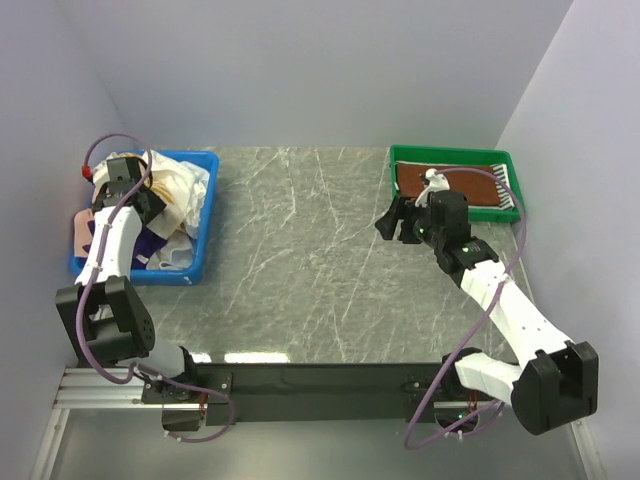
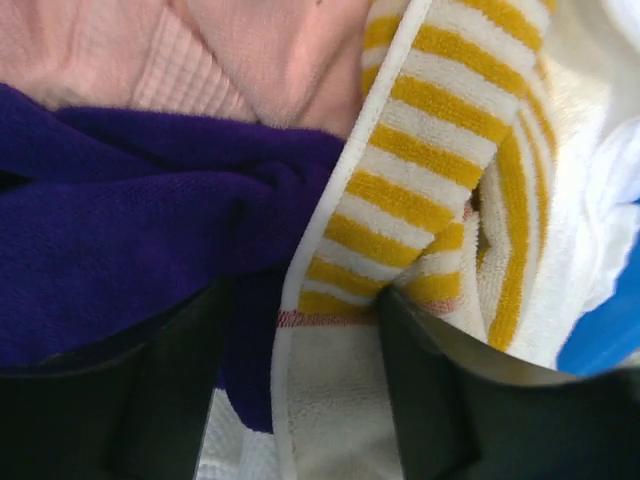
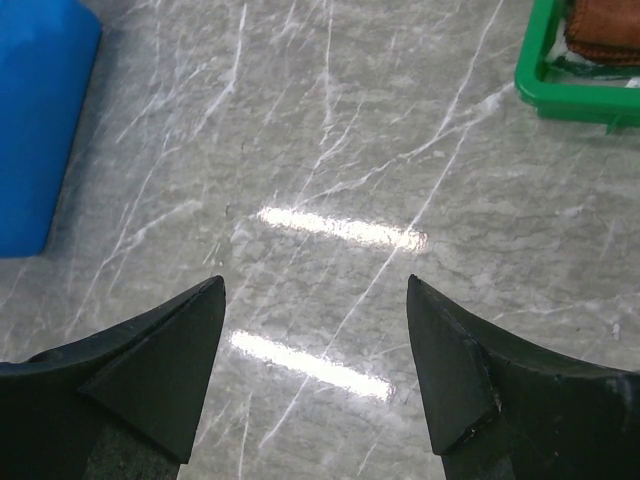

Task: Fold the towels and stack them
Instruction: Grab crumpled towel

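Several towels lie heaped in the blue bin (image 1: pixel 205 215) at the left. My left gripper (image 1: pixel 148 195) is down in that heap. In the left wrist view its jaws (image 2: pixel 300 340) stand apart, open, with the white hem of the yellow-white striped towel (image 2: pixel 420 180) lying between them. A purple towel (image 2: pixel 130 230) sits to the left, a pink towel (image 2: pixel 200 50) above, and a white towel (image 2: pixel 590 200) to the right. A folded brown towel (image 1: pixel 460 185) lies in the green tray (image 1: pixel 455 153). My right gripper (image 1: pixel 390 222) hangs open over the marble table (image 3: pixel 330 150), holding nothing.
A grey-white striped cloth (image 1: pixel 508 195) shows at the green tray's right end. The right wrist view catches the blue bin's corner (image 3: pixel 40 120) at left and the green tray's rim (image 3: pixel 560 95) with the brown towel (image 3: pixel 605 30) at top right. Walls close in on three sides.
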### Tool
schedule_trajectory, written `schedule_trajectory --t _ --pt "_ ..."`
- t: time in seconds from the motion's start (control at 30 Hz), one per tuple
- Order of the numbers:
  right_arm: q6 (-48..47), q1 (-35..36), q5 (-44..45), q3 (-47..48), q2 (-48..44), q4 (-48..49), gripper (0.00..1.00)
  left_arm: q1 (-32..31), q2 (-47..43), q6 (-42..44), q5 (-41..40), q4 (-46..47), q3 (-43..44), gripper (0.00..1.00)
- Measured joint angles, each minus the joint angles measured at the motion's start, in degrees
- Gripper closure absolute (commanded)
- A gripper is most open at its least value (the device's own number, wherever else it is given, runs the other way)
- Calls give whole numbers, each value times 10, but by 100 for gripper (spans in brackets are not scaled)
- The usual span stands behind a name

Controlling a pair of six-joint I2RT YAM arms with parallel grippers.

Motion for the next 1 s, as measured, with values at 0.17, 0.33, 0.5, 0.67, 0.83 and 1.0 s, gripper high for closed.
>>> schedule_trajectory --t 0.17,0.33,0.5,0.67,0.83,1.0 --pt "-2 0 -15 0 16 3 21 3 -1 -3 17 -1 58 21" --pt "-2 0 -23 0 18 6 21 5 10 -3 17 10 132 23" --pt "-2 0 -29 0 18 8 21 11 63 -3 10 10 182 24" --pt "-4 0 -31 0 30 10 21 15 119 -6 8 4 188 25" --pt "-9 0 -37 0 47 9 21 16 153 -19 8 -5 188 77" --pt "-12 0 -42 0 48 9 22 16 153 -10 3 -12 215 99"
